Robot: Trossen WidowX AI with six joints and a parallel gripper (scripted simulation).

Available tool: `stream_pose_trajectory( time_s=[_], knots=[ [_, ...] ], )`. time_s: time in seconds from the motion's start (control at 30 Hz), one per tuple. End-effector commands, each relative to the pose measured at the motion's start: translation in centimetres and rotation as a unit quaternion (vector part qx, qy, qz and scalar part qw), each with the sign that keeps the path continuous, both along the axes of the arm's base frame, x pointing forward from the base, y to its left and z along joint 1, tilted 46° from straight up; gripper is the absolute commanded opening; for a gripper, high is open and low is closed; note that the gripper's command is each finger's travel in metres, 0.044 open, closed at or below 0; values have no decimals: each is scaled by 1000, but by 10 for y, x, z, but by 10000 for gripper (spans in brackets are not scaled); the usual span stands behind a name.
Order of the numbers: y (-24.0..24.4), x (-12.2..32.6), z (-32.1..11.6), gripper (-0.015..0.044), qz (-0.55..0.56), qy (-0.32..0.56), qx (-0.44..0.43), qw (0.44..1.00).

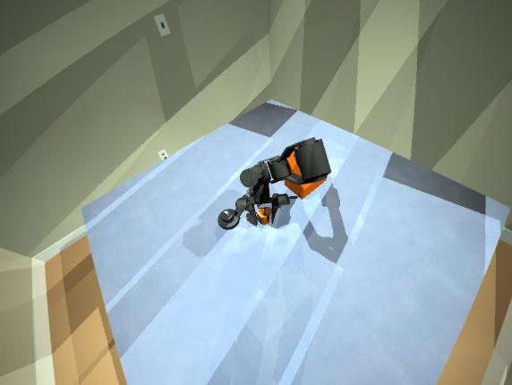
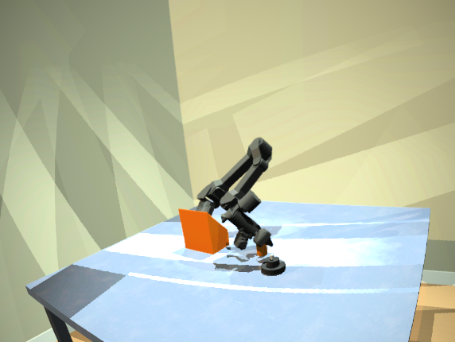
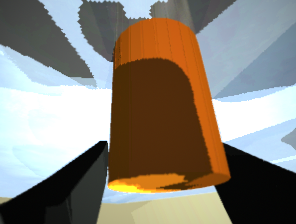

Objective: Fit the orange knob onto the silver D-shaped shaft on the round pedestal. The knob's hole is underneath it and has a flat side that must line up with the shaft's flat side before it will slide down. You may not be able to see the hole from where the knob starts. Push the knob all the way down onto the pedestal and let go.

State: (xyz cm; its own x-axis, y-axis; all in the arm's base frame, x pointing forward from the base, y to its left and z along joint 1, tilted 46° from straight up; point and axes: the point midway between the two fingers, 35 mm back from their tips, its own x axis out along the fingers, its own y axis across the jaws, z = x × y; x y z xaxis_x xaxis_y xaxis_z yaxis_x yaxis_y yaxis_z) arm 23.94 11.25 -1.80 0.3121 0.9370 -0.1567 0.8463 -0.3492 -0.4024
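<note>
The orange knob [image 1: 263, 217] [image 2: 261, 250] [image 3: 155, 110] stands about upright, apparently on the table, between the fingers. It leans slightly in the wrist view, and its hole is not visible. My gripper [image 1: 264, 222] [image 3: 156, 146] is open around the knob, with a fingertip close to each side. The dark round pedestal [image 1: 222, 224] [image 2: 273, 270] stands beside the gripper, to the knob's left in the top view and in front of it in the exterior view. Its short silver shaft [image 2: 272, 258] points up, bare. The shaft's flat side is too small to make out.
The arm's orange base block [image 1: 306, 187] [image 2: 199, 232] is behind the gripper. The arm [image 2: 239, 171] bends high above the table and comes down to the knob. Shadows and bright bands cross the blue table [image 1: 403, 278] [image 2: 199, 314].
</note>
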Motion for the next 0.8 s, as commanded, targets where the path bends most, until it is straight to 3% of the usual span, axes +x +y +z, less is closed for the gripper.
stream_pose_trajectory(
  time_s=[0.0, 0.47, 0.7, 0.77],
  knots=[
    [0, 0, 0, 260, 0, 1, 0, 1000],
    [0, 0, 0, 260, 0, 1, 0, 1000],
    [0, 0, 0, 440, 0, 1, 0, 1000],
    [0, 0, 0, 440, 0, 1, 0, 1000]
  ],
)
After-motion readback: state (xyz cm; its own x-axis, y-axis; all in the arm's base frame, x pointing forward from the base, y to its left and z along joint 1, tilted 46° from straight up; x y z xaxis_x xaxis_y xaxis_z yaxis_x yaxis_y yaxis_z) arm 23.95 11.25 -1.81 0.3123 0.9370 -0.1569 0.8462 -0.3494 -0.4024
